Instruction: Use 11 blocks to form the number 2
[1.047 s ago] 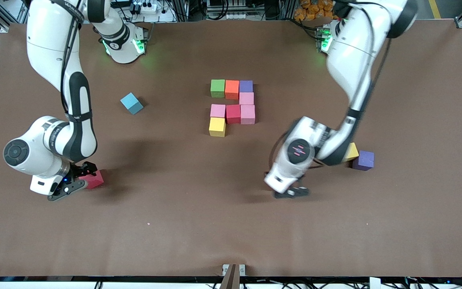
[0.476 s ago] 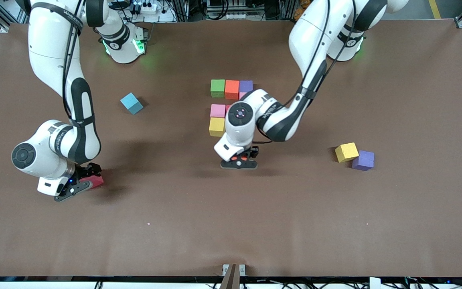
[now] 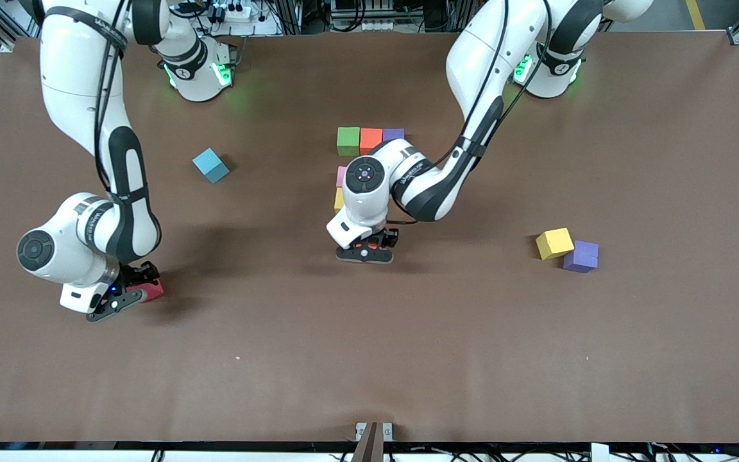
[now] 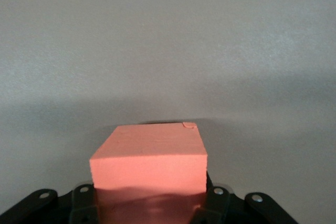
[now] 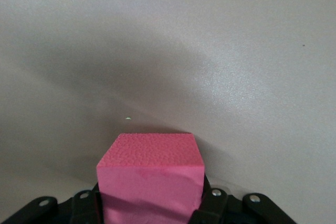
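My left gripper (image 3: 369, 248) is shut on an orange block (image 4: 148, 156) and hangs just above bare table beside the block pattern. Of that pattern I see a green block (image 3: 348, 140), an orange block (image 3: 370, 136), a purple block (image 3: 394, 133) and slivers of a pink block (image 3: 340, 174) and a yellow block (image 3: 338, 199). The left arm hides the others. My right gripper (image 3: 138, 287) is down at the table toward the right arm's end, shut on a red block (image 5: 149, 161). That same red block (image 3: 151, 290) pokes out past the fingers.
A loose yellow cube (image 3: 553, 243) and a purple cube (image 3: 581, 256) touch each other toward the left arm's end. A light-blue cube (image 3: 210, 165) lies between the right arm's base and the pattern. Brown table (image 3: 369, 359) stretches wide toward the front camera.
The left arm has swung from near the yellow and purple cubes to the pattern, carrying the orange block. The right gripper's fingers have closed onto the red block.
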Robot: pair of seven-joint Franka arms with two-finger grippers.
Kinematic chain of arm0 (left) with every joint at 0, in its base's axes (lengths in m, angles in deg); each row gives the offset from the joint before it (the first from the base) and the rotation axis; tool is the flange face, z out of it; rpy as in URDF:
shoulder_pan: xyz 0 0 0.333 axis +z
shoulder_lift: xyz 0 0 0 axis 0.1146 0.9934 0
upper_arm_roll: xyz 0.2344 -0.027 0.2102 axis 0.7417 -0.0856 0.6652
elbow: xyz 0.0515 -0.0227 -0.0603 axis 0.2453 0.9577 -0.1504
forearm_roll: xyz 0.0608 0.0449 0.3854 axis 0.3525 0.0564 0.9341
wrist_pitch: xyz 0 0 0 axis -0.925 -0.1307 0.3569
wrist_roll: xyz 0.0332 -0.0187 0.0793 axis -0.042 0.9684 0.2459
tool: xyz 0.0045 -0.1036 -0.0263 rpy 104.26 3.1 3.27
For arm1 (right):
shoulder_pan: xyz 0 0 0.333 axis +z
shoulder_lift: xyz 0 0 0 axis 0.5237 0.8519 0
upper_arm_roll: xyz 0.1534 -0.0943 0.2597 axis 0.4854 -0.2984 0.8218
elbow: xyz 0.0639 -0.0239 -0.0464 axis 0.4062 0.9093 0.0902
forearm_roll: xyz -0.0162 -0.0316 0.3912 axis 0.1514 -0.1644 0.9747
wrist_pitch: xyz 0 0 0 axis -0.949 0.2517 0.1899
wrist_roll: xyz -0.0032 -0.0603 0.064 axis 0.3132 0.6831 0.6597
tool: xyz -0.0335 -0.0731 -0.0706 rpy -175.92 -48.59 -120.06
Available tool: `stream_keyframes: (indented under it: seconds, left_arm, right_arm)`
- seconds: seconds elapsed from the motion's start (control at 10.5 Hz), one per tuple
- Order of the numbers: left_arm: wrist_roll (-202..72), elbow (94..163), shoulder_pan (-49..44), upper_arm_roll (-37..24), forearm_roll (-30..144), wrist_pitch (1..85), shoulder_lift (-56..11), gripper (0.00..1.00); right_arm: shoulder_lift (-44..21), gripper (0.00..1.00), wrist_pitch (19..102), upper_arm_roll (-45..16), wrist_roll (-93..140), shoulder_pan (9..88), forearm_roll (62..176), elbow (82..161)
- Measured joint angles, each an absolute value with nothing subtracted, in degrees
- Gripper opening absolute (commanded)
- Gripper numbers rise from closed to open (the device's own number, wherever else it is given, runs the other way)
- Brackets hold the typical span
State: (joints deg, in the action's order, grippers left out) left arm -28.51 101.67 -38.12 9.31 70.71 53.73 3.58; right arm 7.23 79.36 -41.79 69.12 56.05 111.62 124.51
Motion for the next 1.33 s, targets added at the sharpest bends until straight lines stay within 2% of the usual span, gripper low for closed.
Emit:
stream_keyframes:
  seconds: [0.38,0.57,1.33]
  left_arm:
    - [-28.51,101.32,-39.32,9.51,69.63,54.33,4.13,0.0]
    - [-28.57,101.2,-41.12,11.55,64.67,56.35,4.49,0.0]
    - [-28.11,100.79,-45.41,14.7,57.23,57.7,6.18,0.0]
  right_arm:
    - [5.1,0.24,73.88,-40.88,69.08,57.51,111.7,122.98]
    - [2.65,0.25,71.47,-40.87,69.09,58.27,111.64,122.82]
    - [1.49,0.26,70.99,-40.78,69.1,59.5,111.61,122.84]
